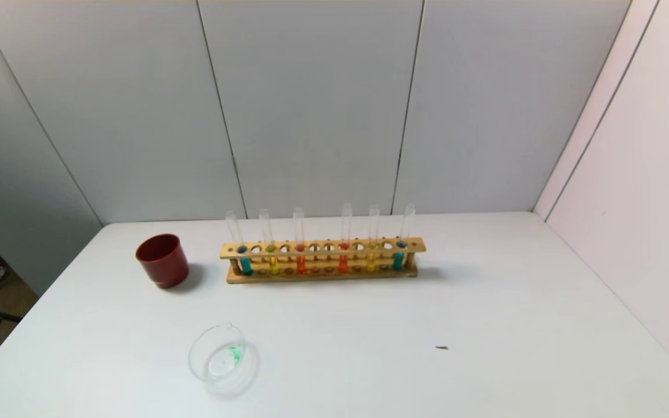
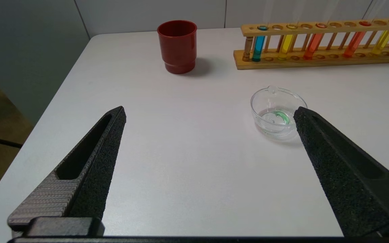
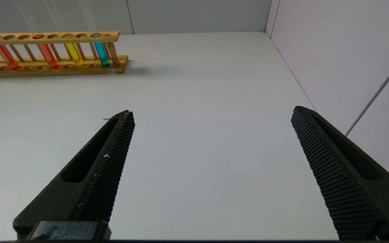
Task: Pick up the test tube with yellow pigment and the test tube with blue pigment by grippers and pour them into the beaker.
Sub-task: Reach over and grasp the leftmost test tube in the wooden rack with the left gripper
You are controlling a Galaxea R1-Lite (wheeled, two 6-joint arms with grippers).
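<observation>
Head view shows no arms. The wrist cameras do: left gripper (image 2: 209, 113) spread wide, empty, over table (image 1: 485, 325) before the beaker (image 1: 222, 360); right gripper (image 3: 213, 113) likewise agape. Blue test tube (image 1: 245, 264) and yellow test tube (image 1: 273, 264) stand racked, twelve o'clock from beaker.

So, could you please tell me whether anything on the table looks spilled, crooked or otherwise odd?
Two small things. The beaker already has a green smear on its bottom, though all six tubes stand in the rack. A tiny dark speck lies on the table, toward the robot's right. Nothing looks spilled or tipped.
</observation>
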